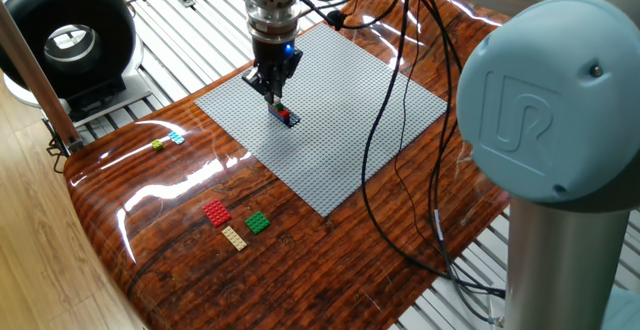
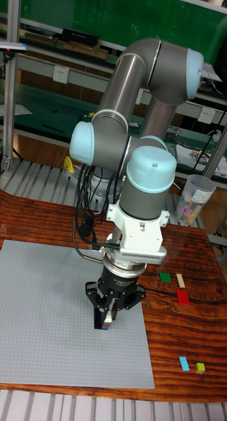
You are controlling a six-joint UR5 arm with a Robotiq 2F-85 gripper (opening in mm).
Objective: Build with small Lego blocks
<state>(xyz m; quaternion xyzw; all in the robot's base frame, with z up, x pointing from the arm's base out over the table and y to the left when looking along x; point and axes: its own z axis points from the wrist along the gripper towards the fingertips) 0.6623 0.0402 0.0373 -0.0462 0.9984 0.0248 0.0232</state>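
A short row of small Lego blocks (image 1: 286, 116), red, green and dark blue, sits on the grey baseplate (image 1: 340, 140) near its left part. My gripper (image 1: 275, 94) hangs straight down just over the row's far end, fingertips close together; a gap between them does not show. From the tall fixed view, the gripper (image 2: 107, 317) stands right at the row (image 2: 107, 323) and hides part of it. Loose on the wood lie a red block (image 1: 216, 212), a tan block (image 1: 234, 237), a green block (image 1: 257, 223), a yellow-green block (image 1: 157, 145) and a light blue block (image 1: 176, 138).
Black cables (image 1: 385, 120) trail across the baseplate's right half and off the table's front. A black round device (image 1: 68, 40) stands off the table's left corner. A clear cup (image 2: 193, 197) of bricks stands at the back right.
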